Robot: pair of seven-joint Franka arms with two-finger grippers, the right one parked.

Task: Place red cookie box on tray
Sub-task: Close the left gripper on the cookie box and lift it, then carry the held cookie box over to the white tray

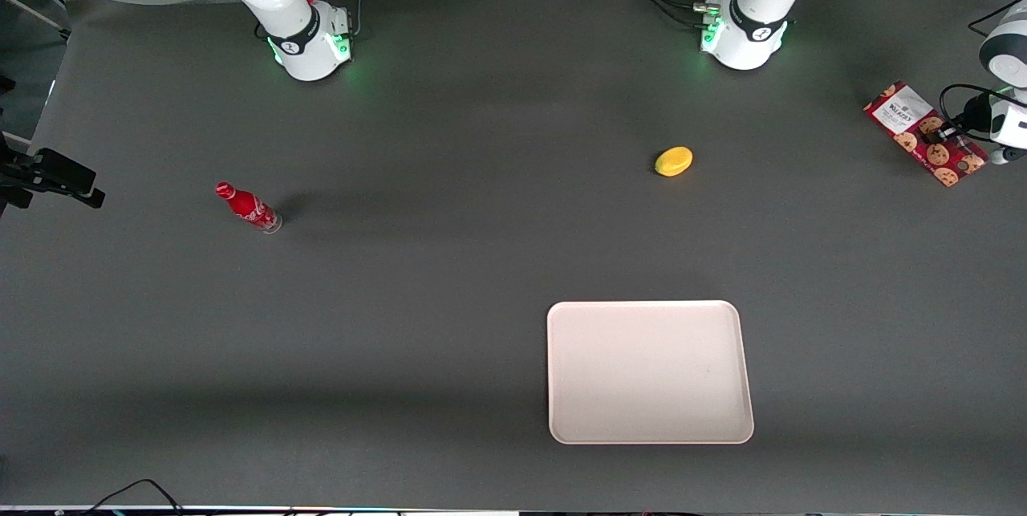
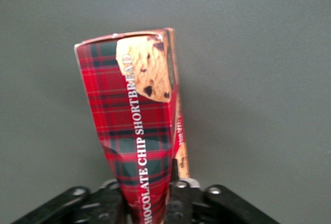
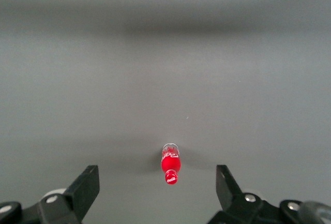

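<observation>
The red cookie box (image 1: 923, 131), dark-red tartan with a white label and cookie pictures, is at the working arm's end of the table. My left gripper (image 1: 940, 134) is over the middle of the box. In the left wrist view the gripper (image 2: 145, 187) is shut on the red cookie box (image 2: 137, 115), with one finger on each long side. I cannot tell whether the box is touching the table. The off-white tray (image 1: 650, 371) lies empty, much nearer the front camera than the box and well apart from it.
A yellow lemon-like object (image 1: 673, 161) lies between the box and the table's middle, farther from the front camera than the tray. A red soda bottle (image 1: 247, 207) stands toward the parked arm's end and also shows in the right wrist view (image 3: 171, 164).
</observation>
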